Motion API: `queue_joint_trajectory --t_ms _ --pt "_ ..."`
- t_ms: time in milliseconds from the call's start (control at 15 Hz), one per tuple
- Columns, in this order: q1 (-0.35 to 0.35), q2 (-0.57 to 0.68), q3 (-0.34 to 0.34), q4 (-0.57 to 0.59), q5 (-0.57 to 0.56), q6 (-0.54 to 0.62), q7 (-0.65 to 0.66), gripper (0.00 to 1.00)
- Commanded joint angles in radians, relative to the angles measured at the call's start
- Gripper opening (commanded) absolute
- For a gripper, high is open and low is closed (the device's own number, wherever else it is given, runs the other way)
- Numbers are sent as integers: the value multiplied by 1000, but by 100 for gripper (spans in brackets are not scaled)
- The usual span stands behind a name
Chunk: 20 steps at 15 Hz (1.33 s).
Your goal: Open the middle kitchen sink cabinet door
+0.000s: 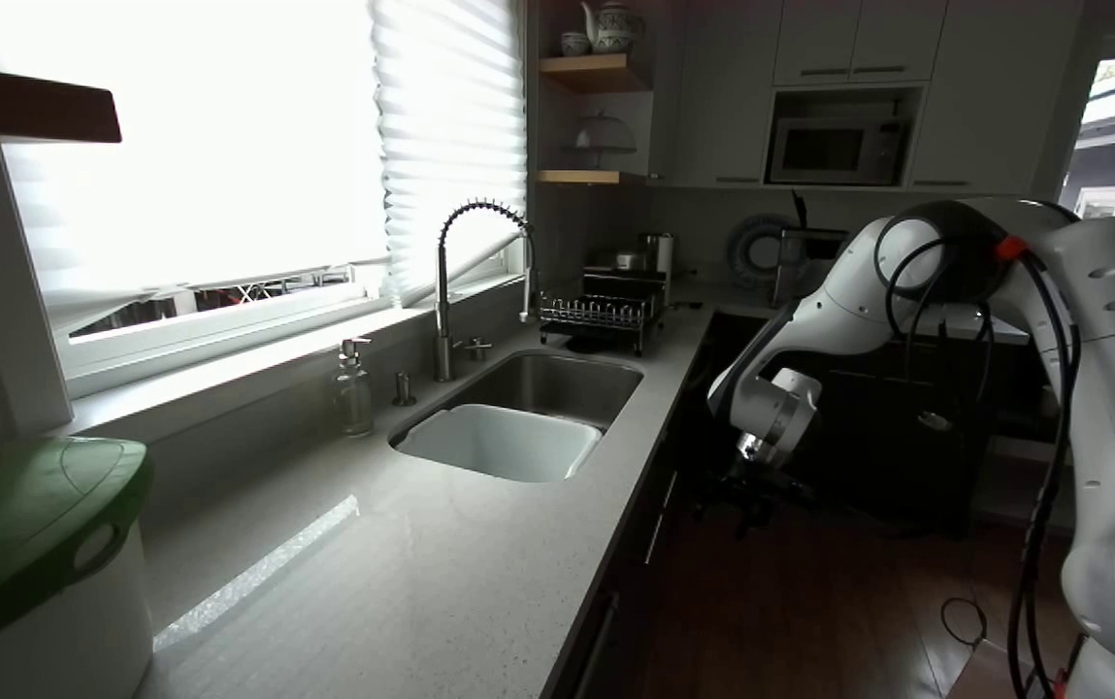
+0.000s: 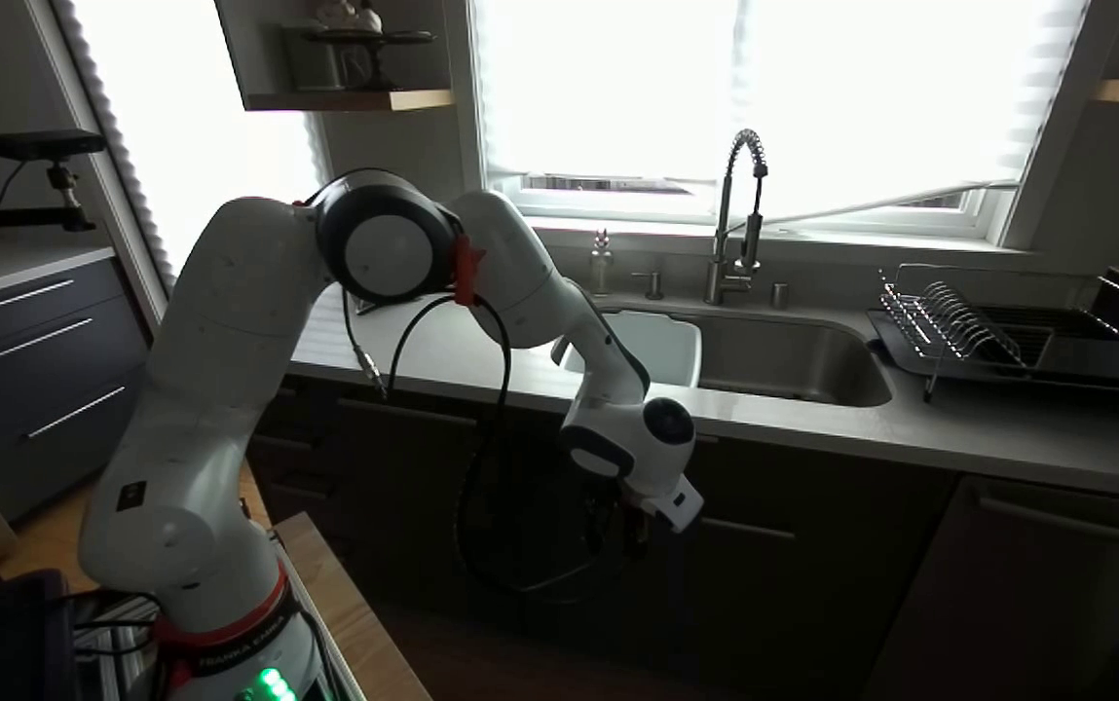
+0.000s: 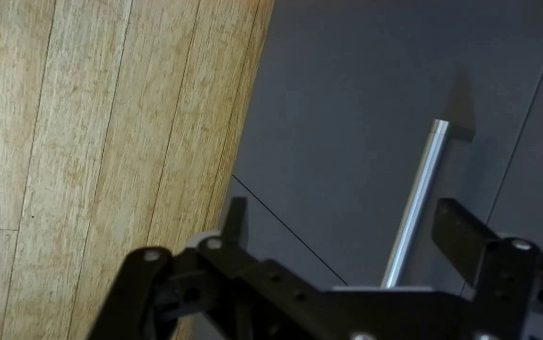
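1. In an exterior view, logged at far left: white bin [image 1: 62, 621] under green lid [image 1: 23, 515], contents hidden.
2. Next rightward on the countertop [image 1: 460, 563]: clear pump bottle [image 1: 353, 400], upright; fill level, cannot tell.
3. In both exterior views, noted pale tub [image 1: 508, 442] set in one end of the sink [image 1: 576, 379], bare metal basin beside it, arched faucet [image 1: 442, 335] just behind.
4. Beyond the sink, recorded wire dish rack [image 1: 601, 313] on the countertop.
5. Farther right, found gripper [image 3: 342, 208] past the countertop's front edge, before the dark cabinet fronts [image 2: 822, 584]; distance to them, cannot tell.
6. Wrist view, far left: noted broad band of plank floor [image 3: 87, 141], bordered by the slanting floor-side edge of the cabinet door [image 3: 337, 118]. Placed door below the sink's countertop, closed.
7. Rightward, observed fingers [image 3: 236, 219] spread wide, one to each side.
8. In the gap between, nearer the right-hand one in that view, traced handle [image 3: 415, 203]: straight metal bar on the door, lower end hidden behind the gripper. Read long axis as slanting lower left to upper right, roughly parallel to the floor-side edge.
9. At far right, marked thin seam [image 3: 517, 141], running nearly the same way.
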Motion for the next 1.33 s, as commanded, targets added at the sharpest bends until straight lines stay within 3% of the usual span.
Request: queue_joint_trajectory --t_ms 0,67,200,1267 --pt "-10 19 10 26 -9 -46 7 100" --pt "-24 44 35 53 35 -9 -37 100" --pt "-40 84 54 107 50 -60 -35 100" --pt "-96 427 107 465 222 -71 -56 100"
